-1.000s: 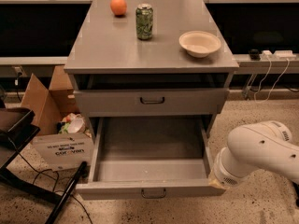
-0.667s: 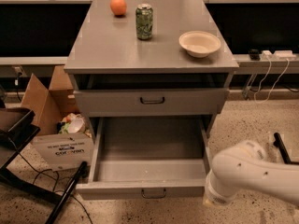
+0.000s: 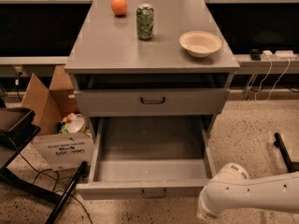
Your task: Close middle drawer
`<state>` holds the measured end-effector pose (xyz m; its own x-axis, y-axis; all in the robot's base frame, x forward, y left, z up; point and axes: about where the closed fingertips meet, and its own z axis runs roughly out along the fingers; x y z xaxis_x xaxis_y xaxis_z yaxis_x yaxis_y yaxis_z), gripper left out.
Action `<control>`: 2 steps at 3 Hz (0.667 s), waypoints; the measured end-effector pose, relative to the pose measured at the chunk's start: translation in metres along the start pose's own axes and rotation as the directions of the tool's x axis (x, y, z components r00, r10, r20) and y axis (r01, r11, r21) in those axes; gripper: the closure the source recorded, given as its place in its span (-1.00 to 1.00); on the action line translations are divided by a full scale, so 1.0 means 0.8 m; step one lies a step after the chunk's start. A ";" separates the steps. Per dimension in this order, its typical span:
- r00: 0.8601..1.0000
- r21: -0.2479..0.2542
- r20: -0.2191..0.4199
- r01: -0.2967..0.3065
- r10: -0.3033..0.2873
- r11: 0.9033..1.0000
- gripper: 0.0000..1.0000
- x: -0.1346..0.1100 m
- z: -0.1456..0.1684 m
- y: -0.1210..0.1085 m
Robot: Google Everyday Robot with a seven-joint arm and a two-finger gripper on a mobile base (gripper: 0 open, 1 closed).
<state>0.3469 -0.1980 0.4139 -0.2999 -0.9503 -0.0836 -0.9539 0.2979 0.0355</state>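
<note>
Currently at the open drawer's right front corner, with no push begun.

The drawer [image 3: 112, 189] stands pulled fully out beneath the top drawer [image 3: 117, 101], with its handle [image 3: 153, 193] at the middle of the low front. My arm [image 3: 252, 195] comes in from the right along the bottom edge. My gripper lies past that edge, out of sight, just right of the front panel, and I cannot tell whether it is spread or pressed together. I judge the main risk to be pushing from this corner: an off-centre shove could skew the drawer and bind it on its runners. A hard slam could tip the can [image 3: 145, 21] or set the orange [image 3: 119, 6] rolling. The dark stand leg [image 3: 65, 195] by the left corner might also catch the front as it moves.
</note>
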 end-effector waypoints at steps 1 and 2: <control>0.998 -0.008 0.059 0.002 -0.001 1.000 1.00 0.001 0.060 -0.014; 0.990 0.015 0.138 0.020 -0.022 1.000 1.00 -0.016 0.104 -0.042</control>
<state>0.3819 -0.1879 0.3310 -0.2772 -0.9350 -0.2214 -0.9598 0.2802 0.0186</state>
